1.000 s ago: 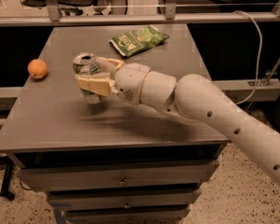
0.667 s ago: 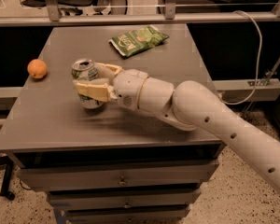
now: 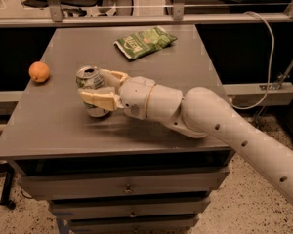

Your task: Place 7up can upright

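The 7up can (image 3: 91, 87) stands upright, or very nearly so, at centre-left of the frame, its open shiny top facing up and its base down at the grey table (image 3: 195, 67) surface; whether the base bears fully on the top cannot be told. The gripper (image 3: 93, 85) is opening around the can's middle. One cream finger (image 3: 98, 100) lies across the side nearer the camera, and the other reaches round the far side, but the pincer is now wider than the can.

The white arm (image 3: 244, 140) enters from the lower right corner and runs diagonally up and left, low over the table. Its rounded wrist housing (image 3: 151, 100) lies almost level, just right of the can, so the fingers point left.

An orange (image 3: 39, 71) sits near the table's left edge, well apart from the can. A green snack bag (image 3: 145, 42) lies flat towards the far edge, at upper centre. Drawers (image 3: 127, 189) fill the cabinet front below the table top.
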`<action>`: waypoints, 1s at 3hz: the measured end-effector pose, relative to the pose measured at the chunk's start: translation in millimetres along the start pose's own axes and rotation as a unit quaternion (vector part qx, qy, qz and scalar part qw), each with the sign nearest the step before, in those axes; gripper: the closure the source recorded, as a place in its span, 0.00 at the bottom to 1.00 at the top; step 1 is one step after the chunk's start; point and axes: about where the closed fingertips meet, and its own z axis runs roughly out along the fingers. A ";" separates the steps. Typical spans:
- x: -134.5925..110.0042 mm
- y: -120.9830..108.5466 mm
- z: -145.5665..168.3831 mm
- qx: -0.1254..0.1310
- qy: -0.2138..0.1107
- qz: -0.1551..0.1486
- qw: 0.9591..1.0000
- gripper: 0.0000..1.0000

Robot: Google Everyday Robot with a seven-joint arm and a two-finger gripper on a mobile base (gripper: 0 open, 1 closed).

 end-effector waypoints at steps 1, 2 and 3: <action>1.9 2.0 -5.3 -0.007 0.010 -0.005 1.000 0.13; 3.7 4.3 -16.1 -0.006 0.020 -0.012 1.000 0.00; 3.6 1.1 -41.4 0.009 0.041 -0.020 0.999 0.00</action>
